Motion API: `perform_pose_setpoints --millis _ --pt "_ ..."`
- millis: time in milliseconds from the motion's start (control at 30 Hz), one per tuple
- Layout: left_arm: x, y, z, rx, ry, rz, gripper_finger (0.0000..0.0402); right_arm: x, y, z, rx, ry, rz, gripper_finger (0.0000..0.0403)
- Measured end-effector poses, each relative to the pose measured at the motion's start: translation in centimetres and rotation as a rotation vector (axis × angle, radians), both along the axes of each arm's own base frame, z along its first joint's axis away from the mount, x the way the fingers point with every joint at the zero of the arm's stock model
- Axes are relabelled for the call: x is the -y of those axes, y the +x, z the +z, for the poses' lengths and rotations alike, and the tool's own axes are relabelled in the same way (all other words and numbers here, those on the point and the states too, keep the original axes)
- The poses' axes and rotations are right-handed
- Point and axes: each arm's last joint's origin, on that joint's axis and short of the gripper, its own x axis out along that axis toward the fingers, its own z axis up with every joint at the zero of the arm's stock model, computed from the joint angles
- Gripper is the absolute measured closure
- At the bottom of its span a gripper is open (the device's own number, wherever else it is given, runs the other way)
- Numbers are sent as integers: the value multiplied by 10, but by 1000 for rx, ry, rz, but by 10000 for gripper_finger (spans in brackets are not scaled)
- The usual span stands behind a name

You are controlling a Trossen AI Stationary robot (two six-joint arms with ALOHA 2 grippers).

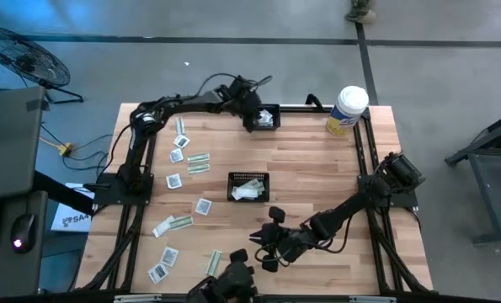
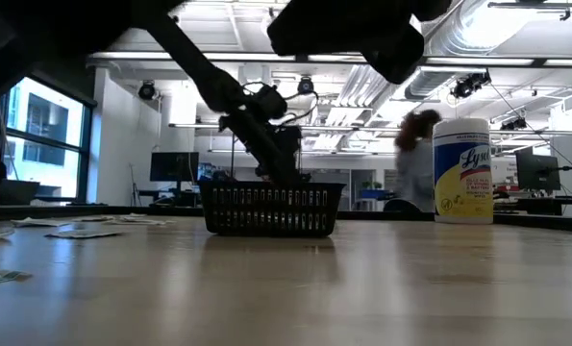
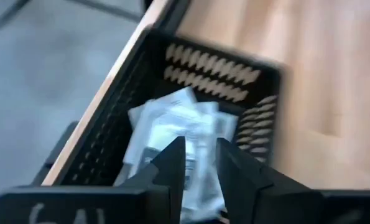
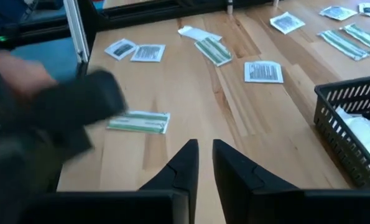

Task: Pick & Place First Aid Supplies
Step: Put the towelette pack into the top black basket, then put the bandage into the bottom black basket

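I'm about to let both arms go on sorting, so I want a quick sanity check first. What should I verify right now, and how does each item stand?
1. Left gripper over the far basket: ok, it hangs above the white packets inside.
2. Left gripper empty: cannot tell; its fingers stand slightly apart, nothing clearly between them.
3. Right gripper empty: ok, slightly parted, bare table between the fingers.
4. Pick target for the right gripper: ok, a green-and-white strip lies ahead of it.
5. Centre basket has room: ok, few packets inside.
6. Canister clear of both arms: ok, at the far right corner.
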Motion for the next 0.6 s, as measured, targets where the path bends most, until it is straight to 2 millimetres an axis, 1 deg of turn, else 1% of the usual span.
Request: perform_pose_setpoints --millis 67,167,233,333,433,600 --pt "1 -9 18 36 -32 -57 307 0 0 -1 -10 -4 3 357" --pt "7 -25 42 33 -80 -113 306 1 -1 -1 -13 -12 -4 355" --pt "14 -37 52 14 -91 -132 305 1 -1 -1 -7 -23 -21 355" --pt "31 -56 65 5 -87 -148 305 3 -1 -1 6 -50 -66 354" --pt "54 -76 67 28 -106 -189 305 5 -1 0 30 -87 -130 354" --pt "95 -114 56 86 -111 -231 305 6 -1 0 44 -108 -167 354"
